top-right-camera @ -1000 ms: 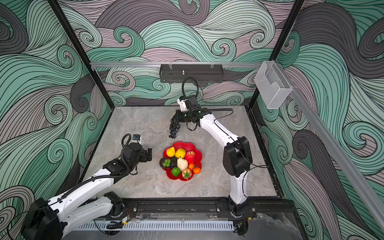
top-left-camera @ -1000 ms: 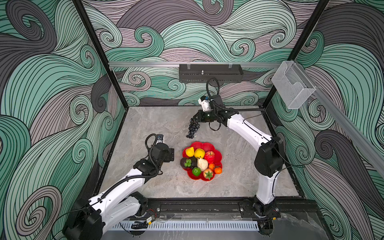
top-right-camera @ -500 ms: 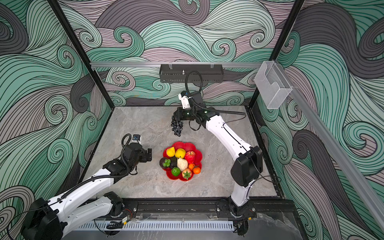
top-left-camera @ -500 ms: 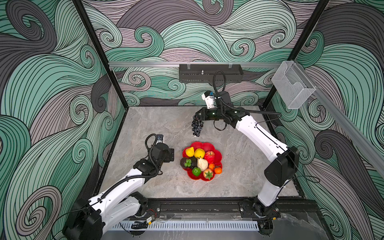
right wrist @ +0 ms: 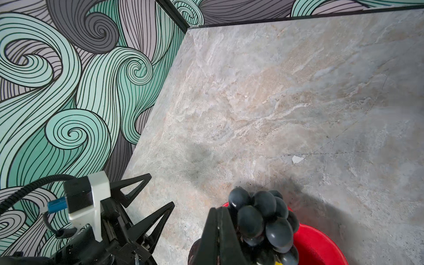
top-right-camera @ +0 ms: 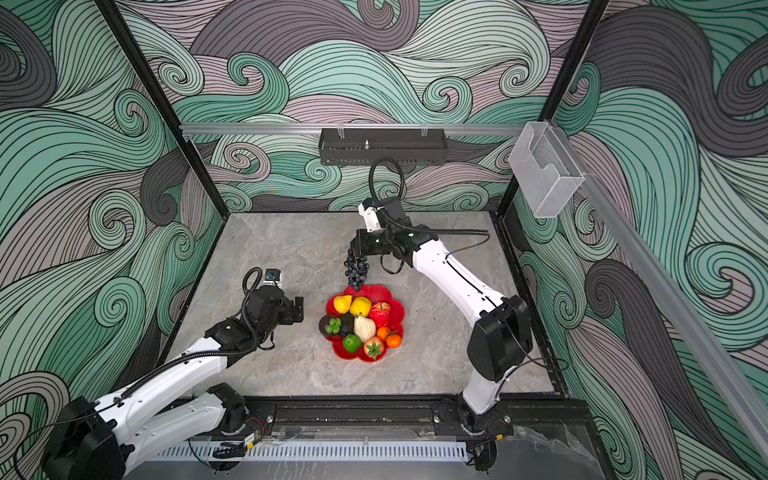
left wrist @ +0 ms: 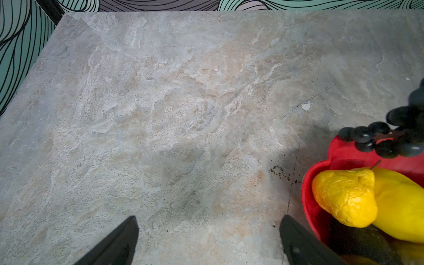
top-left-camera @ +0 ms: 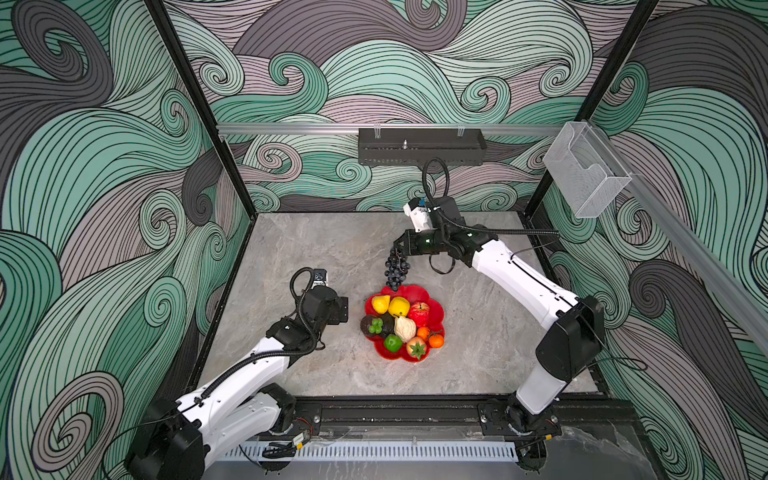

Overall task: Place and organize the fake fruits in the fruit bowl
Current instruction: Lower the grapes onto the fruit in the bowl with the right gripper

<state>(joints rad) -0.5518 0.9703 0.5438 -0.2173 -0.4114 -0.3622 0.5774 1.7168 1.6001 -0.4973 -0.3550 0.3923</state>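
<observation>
right wrist: clamped grape bunch (right wrist: 259, 220), top views: lime (top-left-camera: 392, 343)

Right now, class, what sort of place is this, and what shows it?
Likely a robot test cell, not a kitchen: patterned walls box in the table, and the right gripper holds fake grapes near the red fruit bowl.

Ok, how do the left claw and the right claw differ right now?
The left claw is open and empty; the right claw is shut on the black grape bunch. The left claw is beside the fruit bowl; the right claw hangs by its far rim, grapes dangling. Both are black with pointed fingers.
</observation>
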